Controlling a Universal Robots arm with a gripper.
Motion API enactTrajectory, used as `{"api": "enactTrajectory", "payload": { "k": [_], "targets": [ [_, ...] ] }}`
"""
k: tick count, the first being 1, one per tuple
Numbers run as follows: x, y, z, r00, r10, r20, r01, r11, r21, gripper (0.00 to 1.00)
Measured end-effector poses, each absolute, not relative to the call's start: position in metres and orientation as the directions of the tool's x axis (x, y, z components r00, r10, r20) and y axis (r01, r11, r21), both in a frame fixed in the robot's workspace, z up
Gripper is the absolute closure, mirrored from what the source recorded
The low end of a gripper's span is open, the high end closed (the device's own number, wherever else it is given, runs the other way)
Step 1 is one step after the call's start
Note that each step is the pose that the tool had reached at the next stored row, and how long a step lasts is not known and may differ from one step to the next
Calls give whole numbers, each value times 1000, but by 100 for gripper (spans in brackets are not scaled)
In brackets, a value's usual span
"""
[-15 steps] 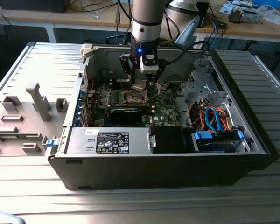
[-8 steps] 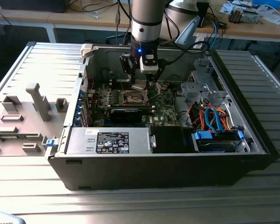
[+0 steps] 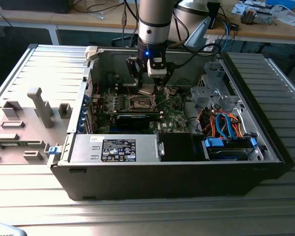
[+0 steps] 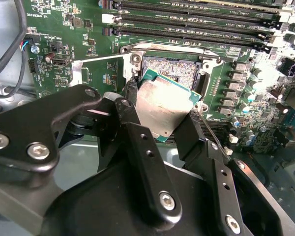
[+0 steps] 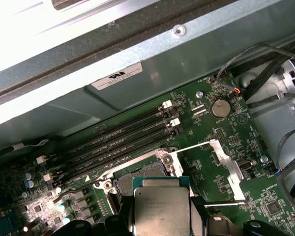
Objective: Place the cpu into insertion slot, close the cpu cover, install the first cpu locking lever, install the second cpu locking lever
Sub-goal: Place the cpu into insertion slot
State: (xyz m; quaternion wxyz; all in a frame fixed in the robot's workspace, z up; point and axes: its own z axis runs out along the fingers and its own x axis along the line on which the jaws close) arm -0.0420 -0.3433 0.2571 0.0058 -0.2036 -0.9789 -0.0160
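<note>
The arm reaches down into an open computer case (image 3: 162, 172) that lies on a ribbed metal table (image 3: 137, 216). The claw (image 3: 148, 86) hangs over the green circuit board (image 3: 169, 120), toward the back wall of the case in the exterior view. It is clamped on the chip (image 4: 162, 108), with its black fingers (image 4: 137, 145) pressed against two opposite edges. The chip's silvery-grey top faces up. In the second wrist view the chip sits at a tilt rather than level with the board. The socket (image 4: 174, 73) lies directly beneath and just beyond the chip, and its dark centre and metal rim are partly uncovered. The chip is not seated in it. Whether the chip's lower edge touches the socket rim cannot be determined. The cover (image 5: 225, 160) is swung open and stands off to one side of the socket, leaving the opening free. A thin wire lever (image 5: 196, 146) runs from the socket's corner toward the cover and is unlatched. Four long black memory slots (image 5: 118, 140) run parallel just beside the socket. At the front of the case in the exterior view there is a silver-grey box with a black label (image 3: 118, 148). Blue and orange cables (image 3: 226, 123) are bundled toward the exterior view's right.
</note>
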Motion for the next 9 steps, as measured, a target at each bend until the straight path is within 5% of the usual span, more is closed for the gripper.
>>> {"api": "enactTrajectory", "payload": {
  "k": [9],
  "targets": [
    [-42,-343,257,-904,427,18,427,904,29,46]
  ]
}}
